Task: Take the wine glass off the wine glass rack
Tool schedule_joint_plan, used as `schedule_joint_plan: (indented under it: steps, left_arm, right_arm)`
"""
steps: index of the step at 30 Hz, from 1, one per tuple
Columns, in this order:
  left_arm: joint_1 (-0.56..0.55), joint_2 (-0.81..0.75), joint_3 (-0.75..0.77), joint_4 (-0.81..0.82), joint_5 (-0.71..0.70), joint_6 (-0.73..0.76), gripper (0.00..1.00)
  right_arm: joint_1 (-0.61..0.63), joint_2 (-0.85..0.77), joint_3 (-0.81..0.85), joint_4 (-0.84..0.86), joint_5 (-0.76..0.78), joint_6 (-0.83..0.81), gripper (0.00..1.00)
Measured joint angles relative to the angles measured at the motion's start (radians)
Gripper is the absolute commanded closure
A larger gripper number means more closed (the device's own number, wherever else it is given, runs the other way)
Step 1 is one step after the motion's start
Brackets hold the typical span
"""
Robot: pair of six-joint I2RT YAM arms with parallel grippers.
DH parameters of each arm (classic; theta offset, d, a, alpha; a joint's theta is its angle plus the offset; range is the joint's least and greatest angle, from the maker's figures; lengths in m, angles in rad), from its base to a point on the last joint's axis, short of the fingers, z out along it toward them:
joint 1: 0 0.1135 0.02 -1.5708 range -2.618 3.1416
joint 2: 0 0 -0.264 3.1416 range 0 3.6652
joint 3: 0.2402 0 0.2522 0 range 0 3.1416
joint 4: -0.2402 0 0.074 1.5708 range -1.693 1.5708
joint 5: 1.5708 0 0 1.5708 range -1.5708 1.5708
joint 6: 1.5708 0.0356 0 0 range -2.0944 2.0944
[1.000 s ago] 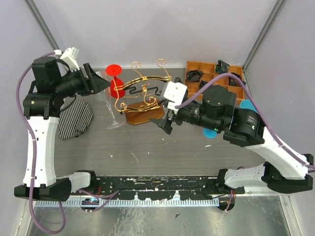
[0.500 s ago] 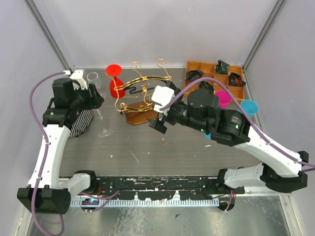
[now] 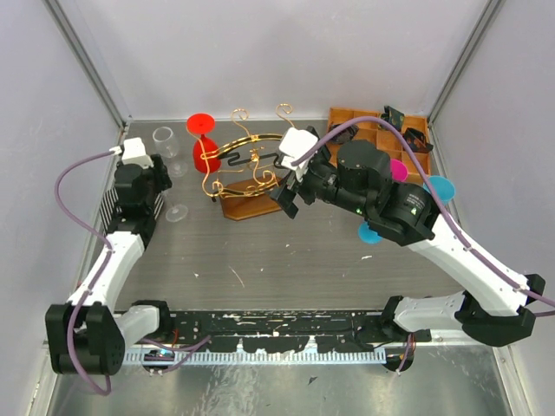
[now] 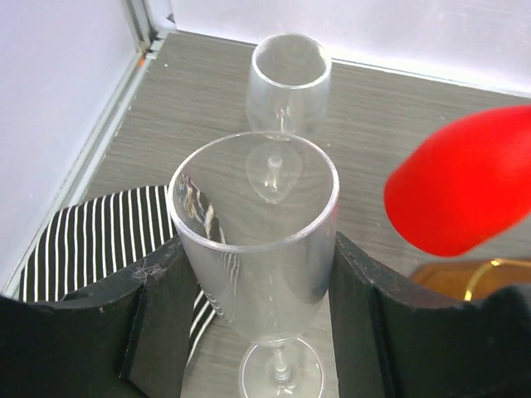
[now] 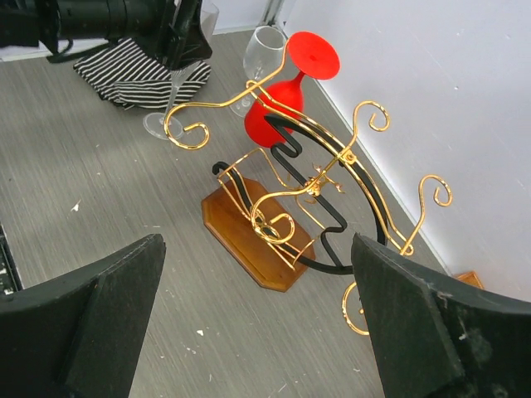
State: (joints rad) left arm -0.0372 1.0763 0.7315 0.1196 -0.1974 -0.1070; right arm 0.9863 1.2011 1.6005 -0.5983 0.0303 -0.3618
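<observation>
While my left fingers (image 4: 353,315) clamp the clear wine glass (image 4: 253,240) upright beside the striped cloth (image 4: 91,232), off the wine glass rack (image 5: 253,240), my right fingers (image 5: 91,307) gape wide above the surface (image 5: 83,207) near that rack.

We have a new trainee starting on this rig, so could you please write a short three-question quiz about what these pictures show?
1. True or false: the left tool is shut on a clear glass.
2. What colour is the hanging glass, foot up, on the rack? A green, B red, C blue.
3. Fill in the blank: the jaws of the right tool near the rack stand ___.

Key: 1 true; 2 B; 3 open.
</observation>
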Motion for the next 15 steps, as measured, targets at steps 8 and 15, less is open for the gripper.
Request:
schedule_joint_plan:
  steps: [8,15]
  left_arm:
    - [0.0,0.162,-0.146,0.392,-0.092,0.036,0.46]
    - [0.0,0.303,-0.158,0.603,-0.13,0.081,0.46]
  right_arm:
    - [-0.013,0.003,-0.015,0.031,0.0,0.072,0.0]
    - [-0.014,0.004,-0.026,0.051,0.115,0.208,0.0]
